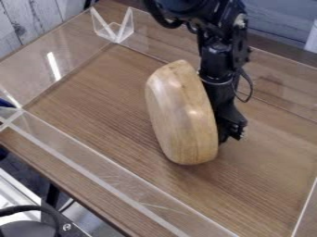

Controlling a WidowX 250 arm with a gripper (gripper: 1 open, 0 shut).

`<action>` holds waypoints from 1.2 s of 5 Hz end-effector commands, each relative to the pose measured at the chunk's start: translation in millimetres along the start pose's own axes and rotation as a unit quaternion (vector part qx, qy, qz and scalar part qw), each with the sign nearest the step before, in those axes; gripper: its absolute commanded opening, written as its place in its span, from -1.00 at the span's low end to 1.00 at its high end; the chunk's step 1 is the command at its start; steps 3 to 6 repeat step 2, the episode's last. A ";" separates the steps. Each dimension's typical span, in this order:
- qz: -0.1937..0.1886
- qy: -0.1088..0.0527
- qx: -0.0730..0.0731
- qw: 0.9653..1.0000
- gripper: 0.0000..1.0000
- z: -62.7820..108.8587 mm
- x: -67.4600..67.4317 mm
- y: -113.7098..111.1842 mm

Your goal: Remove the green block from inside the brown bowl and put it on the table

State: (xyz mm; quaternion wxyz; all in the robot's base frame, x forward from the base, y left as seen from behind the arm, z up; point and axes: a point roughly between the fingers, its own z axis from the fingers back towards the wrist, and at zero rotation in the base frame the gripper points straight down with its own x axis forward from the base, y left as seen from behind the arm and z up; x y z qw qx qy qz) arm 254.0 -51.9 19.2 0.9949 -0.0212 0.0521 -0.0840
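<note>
Camera view from my seat: the table [87, 102] fills most of the picture, a brown wood-grain top with low clear walls [74, 153] along its edges and a small clear bracket [114, 26] standing at the far left corner. On the right half of that surface, the bowl [183, 116] stands tipped up on its rim, its smooth rounded underside facing me and its opening turned away toward the arm, so I cannot see inside it. The black arm [217, 42] comes in from the top of the picture and drops almost straight down just behind the bowl's right edge. Its gripper [228, 125] sits low against that edge, pointing down at the table; the fingers are drawn together, and they look pinched on the bowl's rim, though the wall of the bowl hides the exact contact. I cannot spot the green block anywhere: not on the bare wood, and the bowl's inside is hidden from me.
</note>
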 end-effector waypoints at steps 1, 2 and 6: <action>-0.011 0.014 -0.001 1.000 -1.00 -4.3 -4.2 -9.2; -0.015 0.018 -0.001 1.000 -1.00 -4.0 -4.0 -10.9; -0.015 0.018 -0.001 1.000 -1.00 -4.0 -4.0 -10.9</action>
